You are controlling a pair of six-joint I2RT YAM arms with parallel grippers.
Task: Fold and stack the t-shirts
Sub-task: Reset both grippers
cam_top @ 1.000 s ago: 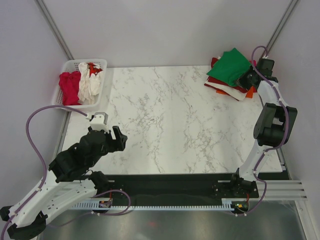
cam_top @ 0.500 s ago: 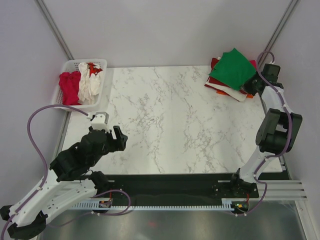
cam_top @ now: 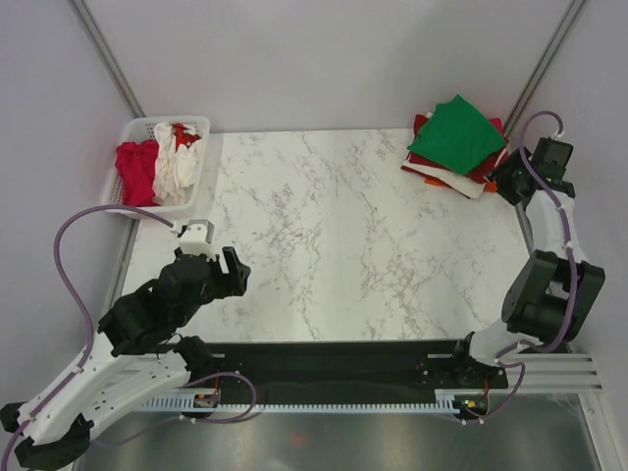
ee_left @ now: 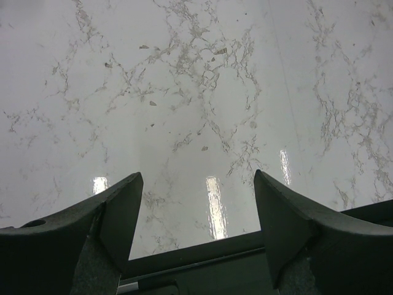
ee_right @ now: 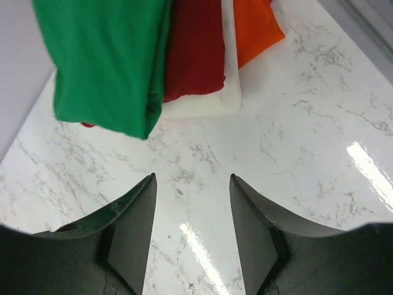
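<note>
Nearest to us, the left pincer (cam_top: 218, 263) hangs high over the near left part of the marble worktop (cam_top: 334, 226). Its jaws are spread wide, and in the left wrist view we see only bare veined marble between them, so it is released and grasping nothing.

Farther back on the right side, the right arm reaches along the worktop's right edge. The right pincer (cam_top: 508, 179) sits just beside the stack of folded t-shirts and points towards it. In the right wrist view its two fingers (ee_right: 138, 227) stand apart above bare marble. No cloth lies between them, so we read it as released too, and it is clear of the stack.

The stack lies in the far right corner of the worktop. The bright green t-shirt (cam_top: 456, 132) is folded and lies on top, turned at an angle to the layers below. Under it we see a dark red t-shirt (ee_right: 193, 55), then a white one (ee_right: 230, 61) and an orange one (ee_right: 255, 27), whose edges show at the near side.

At the far left corner stands a white slatted basket (cam_top: 132, 132). It holds unfolded shirts bunched together: a magenta one (cam_top: 137, 172), a white one (cam_top: 177, 162) and a bit of red (cam_top: 183, 130) at the back.
</note>
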